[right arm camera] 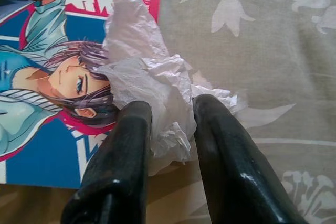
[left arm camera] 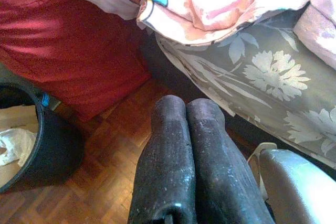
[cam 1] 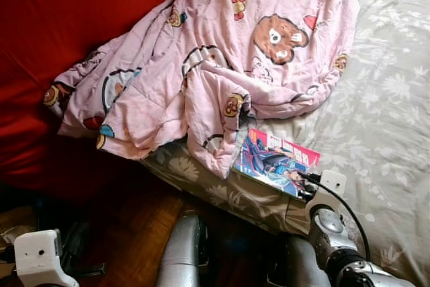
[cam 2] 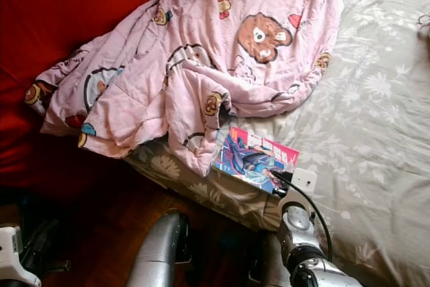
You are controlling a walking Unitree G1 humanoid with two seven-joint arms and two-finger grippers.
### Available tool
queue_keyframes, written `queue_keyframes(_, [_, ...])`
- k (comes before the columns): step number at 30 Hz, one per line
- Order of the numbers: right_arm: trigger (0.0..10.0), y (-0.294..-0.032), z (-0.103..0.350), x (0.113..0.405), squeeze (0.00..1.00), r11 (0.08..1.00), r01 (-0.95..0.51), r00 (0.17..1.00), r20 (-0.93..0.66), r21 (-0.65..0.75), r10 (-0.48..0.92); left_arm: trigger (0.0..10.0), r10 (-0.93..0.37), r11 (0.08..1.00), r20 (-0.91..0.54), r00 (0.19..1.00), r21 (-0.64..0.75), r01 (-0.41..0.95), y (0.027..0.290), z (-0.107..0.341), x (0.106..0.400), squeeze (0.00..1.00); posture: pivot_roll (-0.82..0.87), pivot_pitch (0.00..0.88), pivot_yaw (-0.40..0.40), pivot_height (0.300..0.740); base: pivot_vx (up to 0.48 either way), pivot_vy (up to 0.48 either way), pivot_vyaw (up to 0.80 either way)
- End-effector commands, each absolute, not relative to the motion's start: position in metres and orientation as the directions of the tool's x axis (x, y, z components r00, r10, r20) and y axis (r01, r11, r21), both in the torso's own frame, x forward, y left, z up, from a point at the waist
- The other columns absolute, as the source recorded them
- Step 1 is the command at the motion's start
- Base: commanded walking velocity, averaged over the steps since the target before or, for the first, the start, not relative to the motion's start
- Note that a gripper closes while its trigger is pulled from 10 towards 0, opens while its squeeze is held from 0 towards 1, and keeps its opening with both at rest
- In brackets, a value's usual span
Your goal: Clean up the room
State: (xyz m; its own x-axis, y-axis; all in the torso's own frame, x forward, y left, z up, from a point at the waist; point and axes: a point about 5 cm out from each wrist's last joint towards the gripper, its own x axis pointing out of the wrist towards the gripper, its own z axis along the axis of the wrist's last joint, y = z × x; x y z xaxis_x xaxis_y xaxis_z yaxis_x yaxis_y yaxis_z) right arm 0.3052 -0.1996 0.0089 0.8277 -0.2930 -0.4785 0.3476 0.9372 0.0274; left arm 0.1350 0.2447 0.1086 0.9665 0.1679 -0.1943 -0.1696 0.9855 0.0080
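Here the right pincer [right arm camera: 168,129] sits at the near edge of the bed [cam 1: 396,99], its two black fingers [right arm camera: 126,150] clamped on a crumpled white tissue [right arm camera: 152,87]. The tissue lies half on the corner of a comic book [right arm camera: 47,77] and half on the grey floral bedsheet [right arm camera: 252,35], bunched up between the fingers and spreading out beyond them. In the head views the right arm reaches up from the lower right, its wrist just beside the comic book [cam 1: 275,156], which lies flat near the bed's edge with its bright pink and blue cover facing up. A rumpled pink blanket [cam 1: 222,58] printed with cartoon bears is heaped over the bed above the book, one fold hanging over the side and touching the book's upper edge. To the left of it a red fabric mass [cam 1: 60,45] stands beside the bed.

The left pincer [left arm camera: 186,145] is held high over the wooden parquet floor [left arm camera: 105,171], its fingers pressed together with nothing between them. Near it on the floor stands a black bin [left arm camera: 37,145] with pale paper inside.
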Motion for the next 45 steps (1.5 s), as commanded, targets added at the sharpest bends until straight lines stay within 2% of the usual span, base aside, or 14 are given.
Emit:
queue_keyframes(1, [10.0,-0.199,-0.001,0.296,0.00,0.935,0.355,0.798,-0.525,0.016,-0.295,10.0,0.171,0.984,-0.231,0.958,0.002,-0.176,0.245,0.106,0.127,0.00,0.42,0.383,0.082,0.647,0.000,0.000,0.00])
queue_keyframes(26, [10.0,-0.201,-0.004,0.294,0.00,0.935,0.354,0.775,-0.559,0.001,-0.293,10.0,0.164,0.986,-0.240,0.957,0.011,-0.166,0.246,0.114,0.119,0.00,0.44,0.407,0.104,0.647,0.000,0.000,0.00])
queue_keyframes(27, [8.4,-0.201,-0.006,0.293,0.00,0.935,0.355,0.772,-0.564,-0.001,-0.293,10.0,0.164,0.986,-0.241,0.957,0.012,-0.166,0.246,0.114,0.119,0.00,0.44,0.408,0.104,0.647,0.000,0.000,0.00])
queue_keyframes(28, [8.4,-0.201,-0.006,0.292,0.00,0.935,0.355,0.770,-0.567,-0.002,-0.294,10.0,0.163,0.986,-0.243,0.956,0.012,-0.165,0.246,0.114,0.118,0.00,0.44,0.408,0.104,0.647,0.000,0.000,0.00])
queue_keyframes(29, [3.3,-0.201,-0.008,0.291,0.00,0.935,0.355,0.767,-0.571,-0.005,-0.294,10.0,0.163,0.986,-0.244,0.956,0.011,-0.165,0.245,0.114,0.118,0.00,0.44,0.409,0.104,0.647,0.000,0.000,0.00])
queue_keyframes(30, [3.3,-0.201,-0.008,0.290,0.00,0.935,0.354,0.765,-0.573,-0.007,-0.294,10.0,0.163,0.986,-0.245,0.956,0.011,-0.166,0.246,0.114,0.118,0.00,0.44,0.410,0.105,0.647,0.000,0.000,0.00])
queue_keyframes(31, [0.0,-0.201,-0.010,0.288,0.00,0.934,0.357,0.757,-0.581,-0.014,-0.298,10.0,0.163,0.986,-0.246,0.955,0.011,-0.165,0.245,0.114,0.118,0.00,0.45,0.410,0.106,0.647,0.000,0.000,0.00])
queue_keyframes(45, [0.0,-0.207,-0.018,0.278,0.00,0.925,0.377,0.724,-0.608,-0.049,-0.327,10.0,0.167,0.985,-0.252,0.953,0.010,-0.170,0.243,0.113,0.115,0.00,0.45,0.414,0.106,0.647,0.000,0.000,0.00])
